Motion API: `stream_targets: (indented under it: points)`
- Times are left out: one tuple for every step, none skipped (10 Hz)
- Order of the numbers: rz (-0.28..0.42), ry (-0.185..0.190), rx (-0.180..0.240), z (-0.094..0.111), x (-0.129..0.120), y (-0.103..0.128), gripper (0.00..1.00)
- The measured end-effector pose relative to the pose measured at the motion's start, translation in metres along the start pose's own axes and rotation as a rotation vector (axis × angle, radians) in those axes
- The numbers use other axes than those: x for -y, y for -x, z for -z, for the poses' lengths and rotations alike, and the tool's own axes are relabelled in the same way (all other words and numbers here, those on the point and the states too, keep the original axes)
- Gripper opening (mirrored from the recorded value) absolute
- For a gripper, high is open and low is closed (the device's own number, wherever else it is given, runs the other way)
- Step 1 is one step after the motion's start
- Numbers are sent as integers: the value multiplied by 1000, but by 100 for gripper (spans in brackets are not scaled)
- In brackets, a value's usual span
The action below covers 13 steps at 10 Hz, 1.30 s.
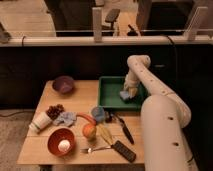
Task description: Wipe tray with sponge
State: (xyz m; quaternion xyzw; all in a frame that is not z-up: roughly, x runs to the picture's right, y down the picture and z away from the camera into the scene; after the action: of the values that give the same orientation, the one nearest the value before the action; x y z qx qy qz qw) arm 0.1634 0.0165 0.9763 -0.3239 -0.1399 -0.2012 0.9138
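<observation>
Gripper [128, 91] down inside the green tray [109, 89] on the desk [84, 96], jaws pinching the blue sponge [124, 95] near its middle.

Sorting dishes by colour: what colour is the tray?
The tray is green, camera view; the hand is over its middle, at the sponge.

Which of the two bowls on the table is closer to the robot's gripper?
The purple bowl, back left. The gripper is down in the green tray; the orange-red bowl sits farther off, near the front.
</observation>
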Motion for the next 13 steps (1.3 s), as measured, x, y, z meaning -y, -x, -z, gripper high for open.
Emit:
stream_targets:
  points:
    - [-7,-4,1,-2,7,2,0]
    - [-12,-8,2,-3,13,4,0]
    - [-22,-13,4,-6,19,7,0]
    - [-24,-14,4,-6,19,6,0]
    - [-25,-15,4,-6,19,6,0]
    - [-27,-15,4,-6,18,4,0]
    - [-26,-15,4,-6,18,5,0]
    - [-24,-15,4,-6,19,6,0]
    - [-24,-15,4,-6,19,6,0]
    - [-25,-15,3,-6,18,5,0]
    - [-26,-15,3,-6,18,5,0]
    - [-26,-15,3,-6,18,5,0]
    - [-26,-15,3,-6,18,5,0]
